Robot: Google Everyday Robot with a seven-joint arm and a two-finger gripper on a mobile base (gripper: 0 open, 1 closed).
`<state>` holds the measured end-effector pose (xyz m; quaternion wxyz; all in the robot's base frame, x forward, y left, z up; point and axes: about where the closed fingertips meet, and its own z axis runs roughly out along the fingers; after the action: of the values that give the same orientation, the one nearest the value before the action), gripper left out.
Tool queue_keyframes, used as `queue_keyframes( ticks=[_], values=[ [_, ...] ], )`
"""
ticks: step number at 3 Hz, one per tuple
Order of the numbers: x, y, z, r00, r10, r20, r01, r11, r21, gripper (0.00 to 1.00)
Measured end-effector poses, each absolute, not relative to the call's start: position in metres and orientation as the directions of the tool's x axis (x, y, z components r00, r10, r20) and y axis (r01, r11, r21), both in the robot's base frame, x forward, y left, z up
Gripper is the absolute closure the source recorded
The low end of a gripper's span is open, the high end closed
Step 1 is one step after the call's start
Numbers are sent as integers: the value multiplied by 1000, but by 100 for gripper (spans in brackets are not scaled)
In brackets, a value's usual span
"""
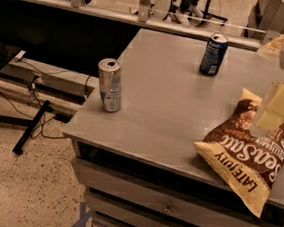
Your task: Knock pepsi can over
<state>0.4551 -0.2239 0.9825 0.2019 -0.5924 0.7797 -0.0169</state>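
Note:
The pepsi can (213, 54), short and dark blue with a silver top rim, stands upright near the far edge of the grey table (167, 108). My gripper (274, 107) hangs at the right edge of the view, pale yellow under a white arm, above the upper end of a chip bag. It is to the right of the pepsi can and nearer to the camera, well apart from it and not touching it.
A taller silver can (109, 85) stands upright near the table's left front corner. A brown and yellow chip bag (251, 151) lies flat at the right front. Drawers sit under the tabletop. A low shelf with cables lies on the floor to the left.

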Motion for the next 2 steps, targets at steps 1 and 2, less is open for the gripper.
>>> queue_keyframes(
  ticks=[1, 2],
  values=[
    [509, -235, 975, -229, -883, -409, -900, 352, -257, 0],
    [583, -250, 958, -266, -827, -496, -866, 431, -253, 0]
  ],
)
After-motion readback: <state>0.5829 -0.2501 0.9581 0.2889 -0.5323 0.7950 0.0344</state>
